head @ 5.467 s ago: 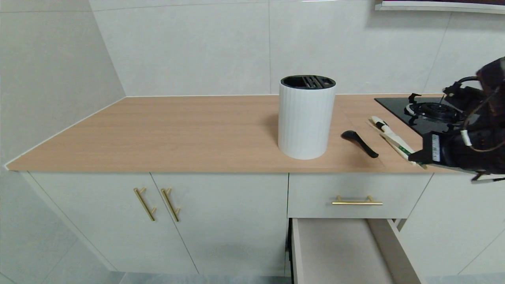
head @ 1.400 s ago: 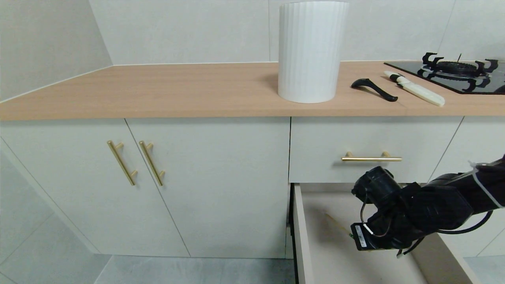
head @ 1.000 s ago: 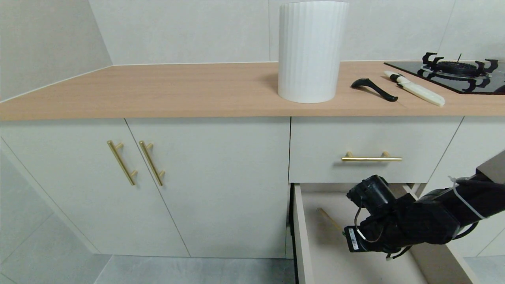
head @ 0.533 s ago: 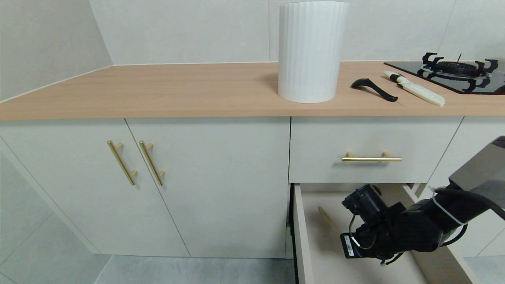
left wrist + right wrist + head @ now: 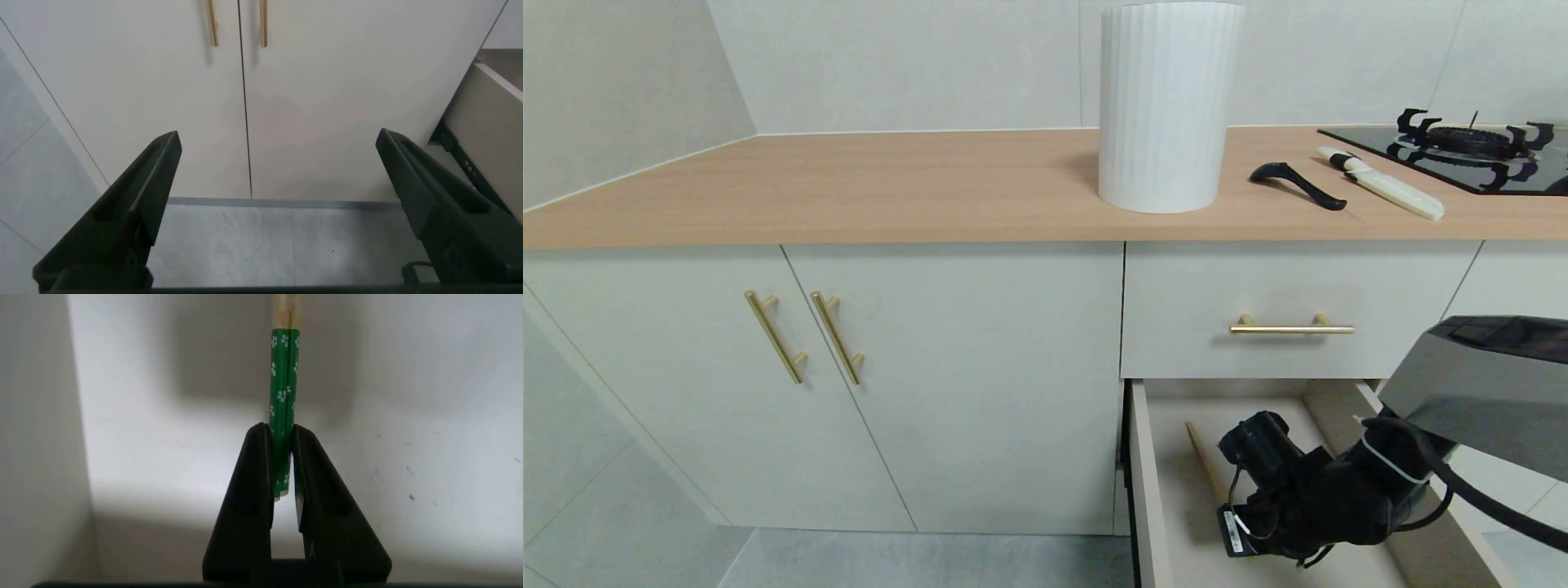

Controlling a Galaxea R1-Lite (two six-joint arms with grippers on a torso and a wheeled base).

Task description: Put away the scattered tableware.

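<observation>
A pair of wooden chopsticks with green patterned ends (image 5: 283, 392) is clamped between the fingers of my right gripper (image 5: 283, 437). In the head view the right gripper (image 5: 1229, 502) sits low inside the open lower drawer (image 5: 1150, 490), and the chopsticks (image 5: 1205, 461) slant toward the drawer's back left, close to its floor. A black spoon (image 5: 1297, 184) and a white knife (image 5: 1380, 183) lie on the wooden countertop (image 5: 849, 188), right of a tall white ribbed utensil holder (image 5: 1162, 106). My left gripper (image 5: 278, 163) hangs open and empty in front of the cabinet doors.
The closed upper drawer with a gold handle (image 5: 1290, 328) is just above the open one. Two cabinet doors with gold handles (image 5: 800, 335) are to the left. A black gas stove (image 5: 1462, 147) occupies the counter's right end. Grey tiled floor (image 5: 270, 245) lies below.
The right arm carried the chopsticks from the countertop down into the open drawer and sank lower over the last second. The head camera dropped since the oldest frame.
</observation>
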